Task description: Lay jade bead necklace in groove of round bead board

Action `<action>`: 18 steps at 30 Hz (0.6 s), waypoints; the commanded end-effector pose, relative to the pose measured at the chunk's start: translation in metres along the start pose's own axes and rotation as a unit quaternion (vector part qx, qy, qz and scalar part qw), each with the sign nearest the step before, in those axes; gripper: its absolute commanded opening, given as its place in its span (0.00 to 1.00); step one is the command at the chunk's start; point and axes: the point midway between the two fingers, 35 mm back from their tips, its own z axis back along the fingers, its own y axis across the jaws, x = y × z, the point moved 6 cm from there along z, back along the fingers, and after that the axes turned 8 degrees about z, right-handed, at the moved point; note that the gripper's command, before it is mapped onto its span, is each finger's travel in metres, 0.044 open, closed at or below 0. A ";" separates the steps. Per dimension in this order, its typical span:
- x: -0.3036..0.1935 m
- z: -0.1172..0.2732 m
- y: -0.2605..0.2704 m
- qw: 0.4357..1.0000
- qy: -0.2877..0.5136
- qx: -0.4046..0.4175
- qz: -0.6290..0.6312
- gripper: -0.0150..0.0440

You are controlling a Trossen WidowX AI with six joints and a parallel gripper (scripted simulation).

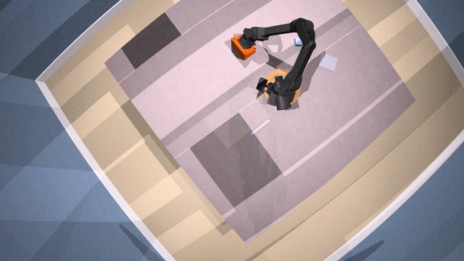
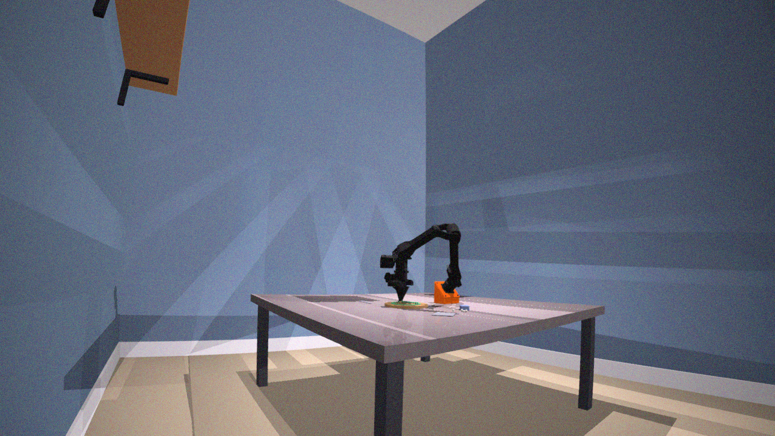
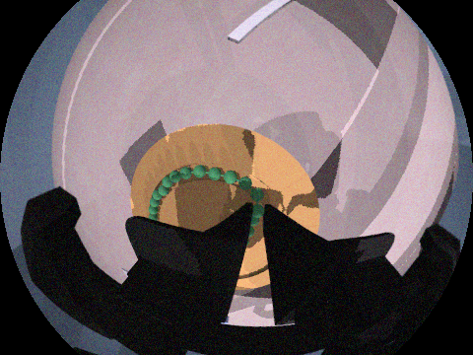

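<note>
The round wooden bead board (image 1: pixel 299 94) (image 2: pixel 387 305) (image 3: pixel 296 175) lies on the table under my gripper. The green jade bead necklace (image 3: pixel 199 172) (image 1: pixel 284 76) lies in a loop on the board, and its near part is hidden behind the fingers in the wrist view. My gripper (image 3: pixel 257 209) (image 2: pixel 400 301) points down at the board and is shut on the necklace, at a bead on the loop's right side. A dark groove arc shows between the fingers, without beads in it there. Whether the far beads sit in the groove is not clear.
A thin white strip (image 1: pixel 260 127) (image 3: pixel 253 21) lies beyond the board. A pale flat square (image 1: pixel 328 62) (image 2: pixel 444 314) and a small blue block (image 1: pixel 298 41) (image 2: pixel 464 307) lie beside the arm. The orange arm base (image 1: pixel 243 48) (image 2: pixel 445 293) stands on the table.
</note>
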 end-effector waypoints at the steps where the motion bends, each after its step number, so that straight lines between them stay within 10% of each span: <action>1: 0.001 0.002 -0.001 1.000 -0.001 0.000 0.002 0.25; 18: 0.005 -0.002 -0.008 1.000 -0.004 0.001 0.007 0.34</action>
